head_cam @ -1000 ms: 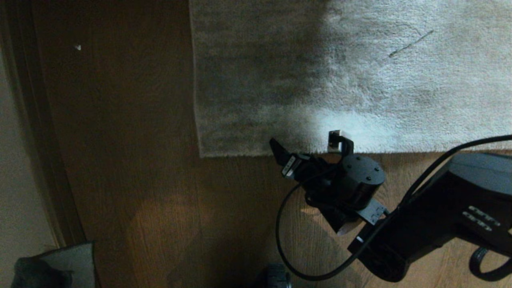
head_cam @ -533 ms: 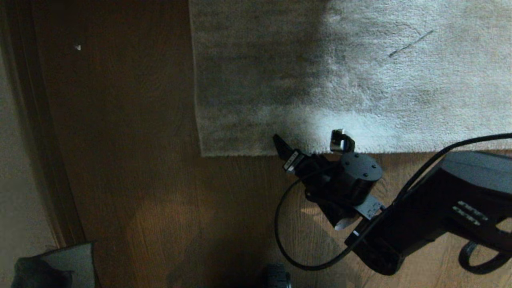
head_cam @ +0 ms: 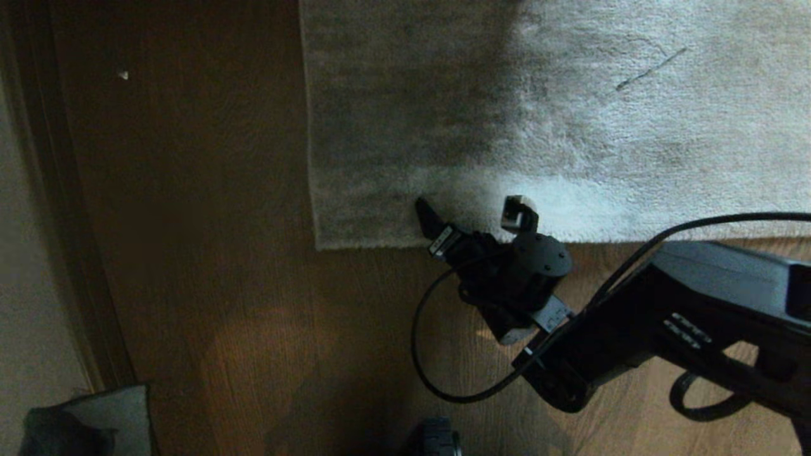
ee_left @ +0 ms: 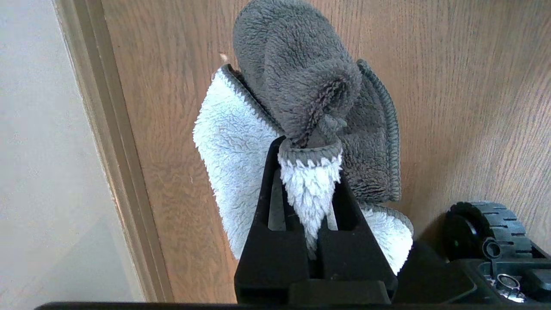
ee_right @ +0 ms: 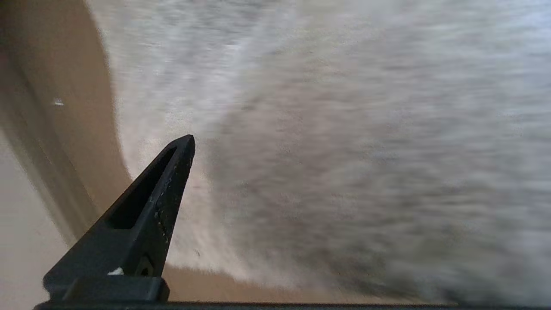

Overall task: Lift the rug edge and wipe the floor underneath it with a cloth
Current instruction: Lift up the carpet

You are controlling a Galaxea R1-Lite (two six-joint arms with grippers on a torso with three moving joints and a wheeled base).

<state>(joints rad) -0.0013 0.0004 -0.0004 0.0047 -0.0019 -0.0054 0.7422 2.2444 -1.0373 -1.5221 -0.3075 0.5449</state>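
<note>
My right claw (head_cam: 472, 215) is hovering spread wide over the rug edge (head_cam: 380, 244); my left claw (ee_left: 310, 172) is pinching the cloth (ee_left: 301, 86) above the floor (ee_left: 452, 86).

Plush matt rug (head_cam: 570, 126), smooth wood-grain floor (head_cam: 222, 253), fluffy fleece cloth (ee_left: 301, 86), matt black plastic pincer (head_cam: 472, 212)

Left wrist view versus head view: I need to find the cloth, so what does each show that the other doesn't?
Only the left wrist view shows the left hand shut on the cloth, and a black wheel nearby. Only the head view shows the right hand, open, over the rug edge. The cloth in the head view: cannot tell. Both show the floor and the pale trim along it.
</note>
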